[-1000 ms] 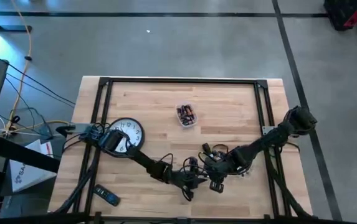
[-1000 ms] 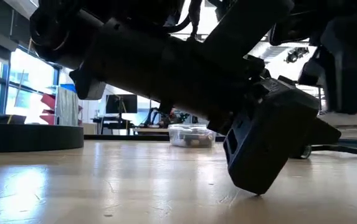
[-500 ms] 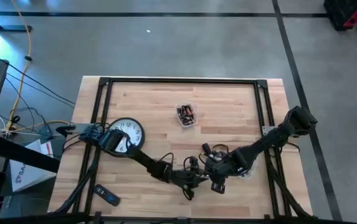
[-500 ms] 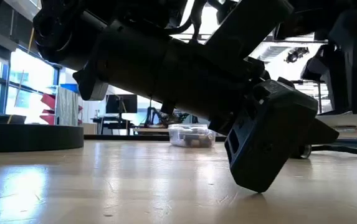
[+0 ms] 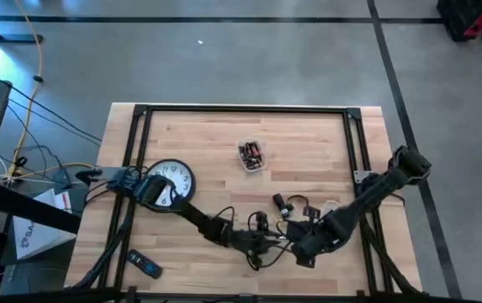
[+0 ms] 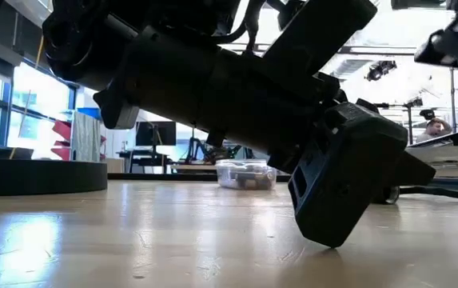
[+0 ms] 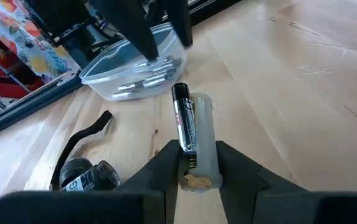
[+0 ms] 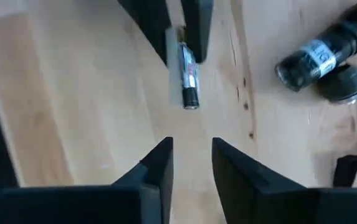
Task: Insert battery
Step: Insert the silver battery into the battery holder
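The left claw (image 7: 194, 163) sits low over the bench (image 5: 308, 143) near its 6 o'clock edge, and its wrist view shows what the overhead one cannot: the two fingers (image 7: 162, 171) closed on a clear plastic battery holder (image 7: 204, 146) with a black battery (image 7: 184, 121) lying in it, black end pointing away from the claw. From above this whole grip is a dark tangle at the arm's tip (image 5: 262, 244), the battery too small to make out.

The right claw (image 8: 192, 163) hangs just beside it, at about 5 o'clock on the bench (image 5: 308, 248). Its own camera looks down past slightly parted fingers (image 8: 159, 165) with nothing between them, onto the same battery (image 8: 189, 78) held by the left claw's fingers (image 8: 147, 22). That view also catches a black flashlight body (image 8: 318, 55) and its cap (image 8: 343, 84) lying on the wood close by; the left wrist view shows these too (image 7: 88, 177), along with a black strap (image 7: 85, 137).

A clear tub of spare batteries (image 5: 251, 156) stands near bench centre, toward 12 o'clock; the left wrist view shows it just beyond the held battery (image 7: 134, 68). The low view is mostly filled by the dark arm, its claw body (image 6: 340, 184) touching the bench, with the tub (image 6: 246, 174) behind. A wall clock (image 5: 173, 178) lies at 9 o'clock, a small remote (image 5: 144, 265) at 7 o'clock.
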`<state>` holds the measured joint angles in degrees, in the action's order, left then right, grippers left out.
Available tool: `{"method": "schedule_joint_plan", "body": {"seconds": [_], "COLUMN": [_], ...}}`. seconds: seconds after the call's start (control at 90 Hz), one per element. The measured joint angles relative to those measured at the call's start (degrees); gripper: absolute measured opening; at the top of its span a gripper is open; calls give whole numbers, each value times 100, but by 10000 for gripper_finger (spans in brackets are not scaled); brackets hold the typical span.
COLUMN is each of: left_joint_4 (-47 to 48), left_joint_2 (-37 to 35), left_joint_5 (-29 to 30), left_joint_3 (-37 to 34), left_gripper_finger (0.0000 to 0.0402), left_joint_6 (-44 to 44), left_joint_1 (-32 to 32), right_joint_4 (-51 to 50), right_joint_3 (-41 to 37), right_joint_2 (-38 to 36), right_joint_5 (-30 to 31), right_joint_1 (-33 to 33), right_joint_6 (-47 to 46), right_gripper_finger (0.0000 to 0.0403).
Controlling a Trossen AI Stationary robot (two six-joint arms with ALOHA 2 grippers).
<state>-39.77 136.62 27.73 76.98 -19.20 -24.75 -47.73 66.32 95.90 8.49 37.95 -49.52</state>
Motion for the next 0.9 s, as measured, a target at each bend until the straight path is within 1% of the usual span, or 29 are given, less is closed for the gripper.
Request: {"method": "schedule_joint_plan", "body": {"seconds": [0.133, 0.189, 0.378, 0.678, 0.9], "left_joint_4": [-94, -94, -96, -100, -99], "left_joint_2": [0, 0, 0, 0, 0], "left_joint_5": [2, -5, -14, -16, -17], "left_joint_3": [-1, -1, -1, 1, -1], "left_gripper_finger": [71, 71, 71, 71, 71], "left_joint_6": [-101, -92, -101, -97, -97], "left_joint_1": [-4, -2, -7, -7, -7], "right_joint_4": [366, 423, 422, 433, 618], "right_joint_3": [-133, -159, -159, -159, -159], "right_joint_2": [9, 17, 17, 192, 280], "right_joint_5": [0, -8, 157, 154, 104], "right_joint_1": [-9, -34, -59, -122, -134], "right_joint_6": [77, 108, 173, 335, 455], "right_gripper_finger": [11, 4, 1, 0, 0]}}
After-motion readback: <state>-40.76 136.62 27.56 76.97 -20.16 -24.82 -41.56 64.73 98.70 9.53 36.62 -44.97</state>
